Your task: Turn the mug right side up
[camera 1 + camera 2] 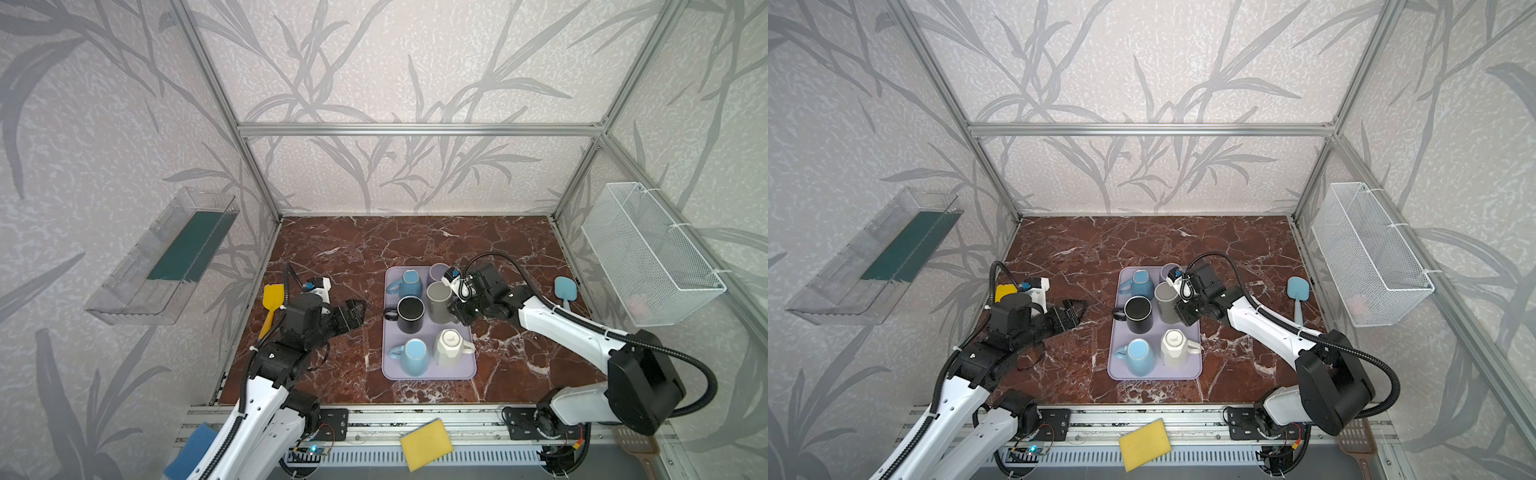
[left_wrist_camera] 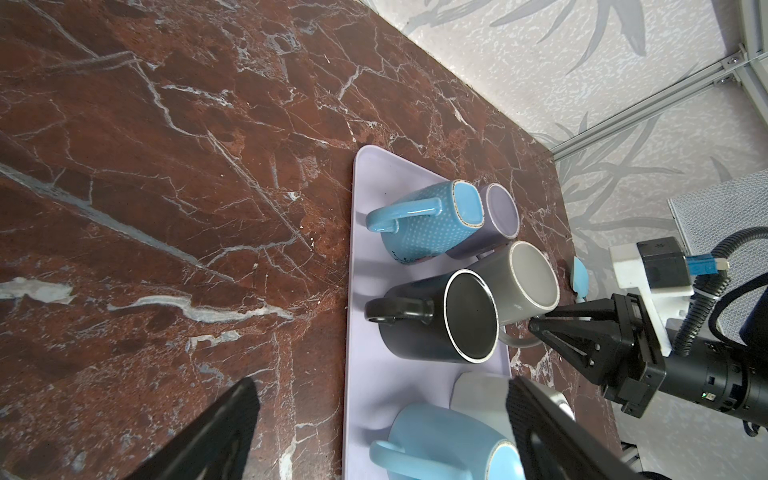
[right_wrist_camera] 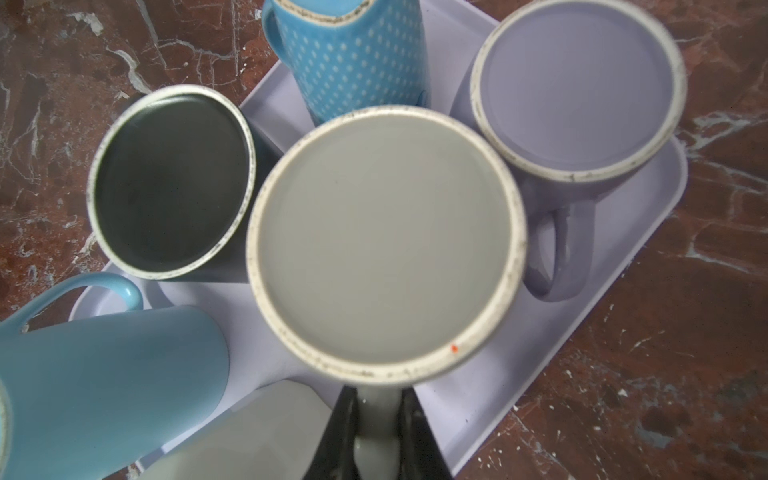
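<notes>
Grey mug [image 3: 382, 245], base uppermost, is seen closest in the right wrist view. Its handle is clamped between the narrowed jaws of the right pincer [image 3: 376, 415], reached in from the right side of the lavender tray [image 1: 388, 374]. The long axis is kept near upright. A black mug [image 3: 170, 183] and a lavender mug [image 3: 577, 87] are crowded just beside it, so lifting clear before rotating is judged necessary. The left pincer [image 1: 355, 314] is spread wide, empty, well apart over the bench [image 1: 332, 249].
</notes>
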`<act>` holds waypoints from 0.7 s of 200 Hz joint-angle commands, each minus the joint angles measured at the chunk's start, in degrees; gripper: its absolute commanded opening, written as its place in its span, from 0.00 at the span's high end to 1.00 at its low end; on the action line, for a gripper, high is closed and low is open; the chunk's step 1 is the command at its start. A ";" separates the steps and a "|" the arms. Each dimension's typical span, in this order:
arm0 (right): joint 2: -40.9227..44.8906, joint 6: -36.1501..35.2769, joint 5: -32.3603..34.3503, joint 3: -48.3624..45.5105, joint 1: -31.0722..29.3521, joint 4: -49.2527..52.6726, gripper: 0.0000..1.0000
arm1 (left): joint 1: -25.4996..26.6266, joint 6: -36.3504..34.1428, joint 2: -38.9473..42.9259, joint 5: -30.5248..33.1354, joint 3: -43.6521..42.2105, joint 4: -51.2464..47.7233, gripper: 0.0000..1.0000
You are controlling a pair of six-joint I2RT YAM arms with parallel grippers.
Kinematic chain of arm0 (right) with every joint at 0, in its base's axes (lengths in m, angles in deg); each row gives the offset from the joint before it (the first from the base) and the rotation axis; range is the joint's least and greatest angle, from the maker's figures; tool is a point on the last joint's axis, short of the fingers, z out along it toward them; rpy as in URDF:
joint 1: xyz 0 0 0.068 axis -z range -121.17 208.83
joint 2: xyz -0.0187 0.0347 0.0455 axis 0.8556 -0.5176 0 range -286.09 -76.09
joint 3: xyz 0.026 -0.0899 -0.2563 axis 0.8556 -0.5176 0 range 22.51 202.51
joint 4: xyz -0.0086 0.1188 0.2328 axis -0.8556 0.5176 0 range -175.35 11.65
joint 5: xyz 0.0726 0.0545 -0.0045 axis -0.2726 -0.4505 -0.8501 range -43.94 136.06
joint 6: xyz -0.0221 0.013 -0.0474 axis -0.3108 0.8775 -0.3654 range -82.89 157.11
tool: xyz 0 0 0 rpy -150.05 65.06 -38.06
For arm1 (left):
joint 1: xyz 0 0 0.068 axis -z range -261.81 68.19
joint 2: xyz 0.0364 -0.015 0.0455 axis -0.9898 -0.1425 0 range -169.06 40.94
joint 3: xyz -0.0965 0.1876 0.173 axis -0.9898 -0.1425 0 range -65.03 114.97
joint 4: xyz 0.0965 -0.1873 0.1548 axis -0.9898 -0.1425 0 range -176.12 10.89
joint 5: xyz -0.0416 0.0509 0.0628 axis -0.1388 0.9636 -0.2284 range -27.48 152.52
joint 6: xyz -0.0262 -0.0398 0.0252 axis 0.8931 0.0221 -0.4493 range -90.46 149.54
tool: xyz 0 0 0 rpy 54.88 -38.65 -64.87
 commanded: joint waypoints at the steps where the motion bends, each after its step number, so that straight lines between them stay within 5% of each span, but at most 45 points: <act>1: -0.98 -0.50 2.21 0.56 -0.13 2.16 0.85 | 0.20 -0.16 0.66 0.36 -0.31 -0.16 0.05; 42: -2.50 0.13 2.75 1.22 -0.12 3.19 0.81 | 0.17 -0.11 0.87 0.56 -0.40 -0.46 0.05; 78: -2.90 1.09 2.91 0.65 -0.13 2.48 0.48 | 0.23 -0.16 0.94 0.71 -0.40 -0.60 0.05; 112: -3.53 1.10 3.71 0.96 -0.09 2.65 0.48 | 0.15 -0.16 0.96 0.74 -0.32 -0.57 0.05; 140: -4.64 0.93 4.03 1.52 -0.13 3.41 0.60 | 0.20 -0.16 1.02 0.68 -0.36 -0.73 0.05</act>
